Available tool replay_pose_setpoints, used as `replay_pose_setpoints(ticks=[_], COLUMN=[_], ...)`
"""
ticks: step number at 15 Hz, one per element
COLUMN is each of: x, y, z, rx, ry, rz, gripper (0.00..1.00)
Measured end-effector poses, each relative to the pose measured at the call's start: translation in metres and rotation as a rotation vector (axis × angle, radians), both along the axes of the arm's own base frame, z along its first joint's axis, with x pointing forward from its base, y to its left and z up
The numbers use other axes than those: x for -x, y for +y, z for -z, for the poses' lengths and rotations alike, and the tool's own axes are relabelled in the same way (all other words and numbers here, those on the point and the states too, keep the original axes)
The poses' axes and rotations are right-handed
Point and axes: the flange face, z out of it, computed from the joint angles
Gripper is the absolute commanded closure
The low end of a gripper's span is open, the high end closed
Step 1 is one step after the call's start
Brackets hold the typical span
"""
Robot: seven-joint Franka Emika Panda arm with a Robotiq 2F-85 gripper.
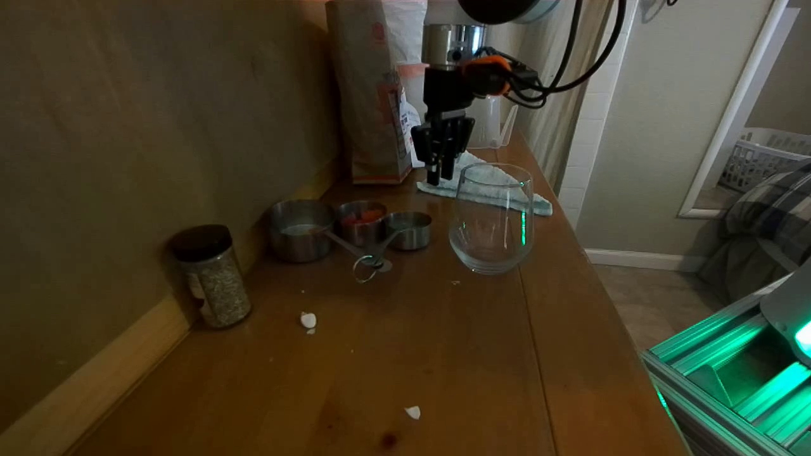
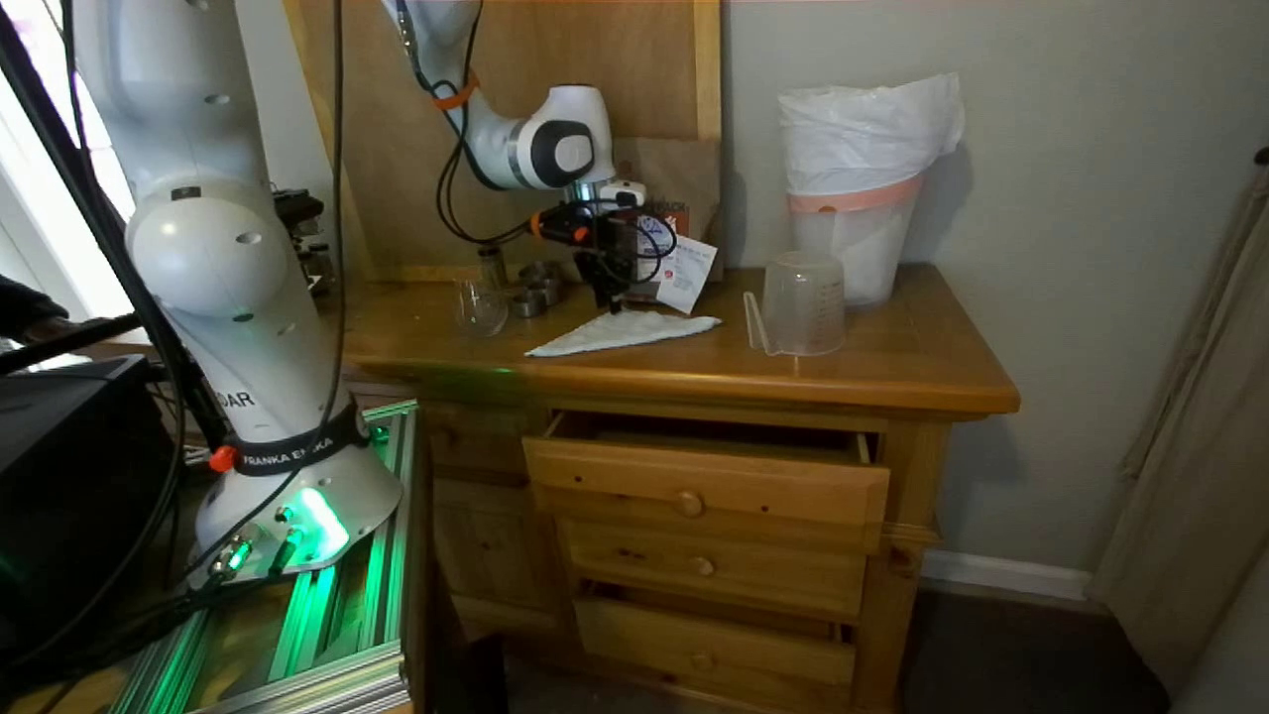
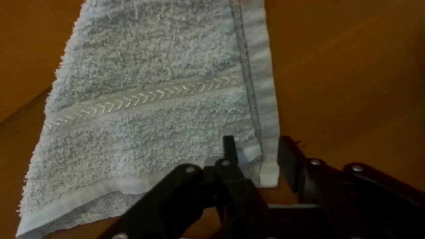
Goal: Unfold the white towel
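White towel (image 3: 149, 109) below the pincer (image 3: 257, 147), 1 corner visible between its 2 parted fingertips

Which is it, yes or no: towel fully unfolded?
No, the wrist view shows the towel doubled over, a second layer peeking out from beneath.

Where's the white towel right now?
In an exterior view, the white towel lies on the wooden tabletop below the hand, between the clear glass at left and the measuring jug at right.
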Motion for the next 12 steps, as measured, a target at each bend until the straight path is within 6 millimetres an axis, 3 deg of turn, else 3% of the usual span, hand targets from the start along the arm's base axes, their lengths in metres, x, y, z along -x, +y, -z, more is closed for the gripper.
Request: replay_pose_setpoints(ticks=[1, 2, 5, 10, 12], x=[-0.0006, -0.0010, -0.0022, -0.0046, -0.0051], y=[0.0005, 0.0009, 0.0022, 0.0049, 0.0057], z=[0.0001, 0.0004, 0.0019, 0.0041, 0.0048], rx=[0.001, 0.001, 0.004, 0.007, 0.008], ry=[-0.001, -0.001, -0.001, -0.002, -0.003], rz=[0.001, 0.003, 0.010, 0.013, 0.013], gripper=[0.68, 0.60, 0.52, 0.74, 0.75])
